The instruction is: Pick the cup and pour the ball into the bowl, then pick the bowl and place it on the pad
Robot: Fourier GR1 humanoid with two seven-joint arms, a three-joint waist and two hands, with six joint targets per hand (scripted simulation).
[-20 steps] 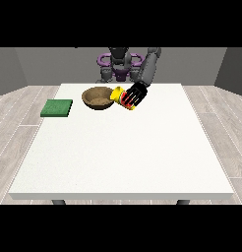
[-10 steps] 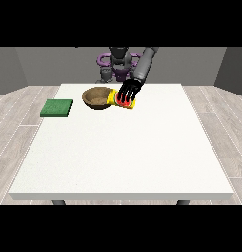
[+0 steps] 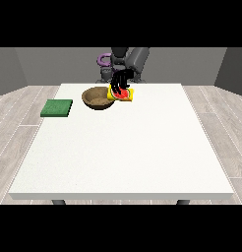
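Table (image 3: 121, 147): large and white, the biggest thing before me; everything below is placed against the bowl that stands on it.
Floor (image 3: 24, 106): pale grey planks, showing round the table on both sides.
Body (image 3: 129, 61): my grey torso, behind the table's far edge, just beyond the bowl and a little toward the view's right of it.
Arm (image 3: 136, 61): my grey arm comes down from the shoulder toward the spot just beside the bowl at the view's right.
Bowl (image 3: 97, 97): brown and round, upright near the table's far edge, its opening facing up. What lies inside it I cannot tell.
Pad (image 3: 57, 108): flat green square, lying on the table well apart from the bowl, toward the view's left and slightly nearer the camera.
Cup (image 3: 124, 95): yellow with red showing, right beside the bowl's rim on the side at the view's right; it looks tipped rather than upright, though I cannot tell whether it touches the bowl.
Hand at the view's right (image 3: 119, 82): my black hand sits over the cup, just to the view's right of the bowl.
Fingers (image 3: 117, 87): curled down over the cup, wrapping its red and yellow surface; my hold is on the cup.
Other hand: it shows nowhere near the bowl that I can make out.
Ball: I cannot pick it out, neither in the cup nor in the bowl.
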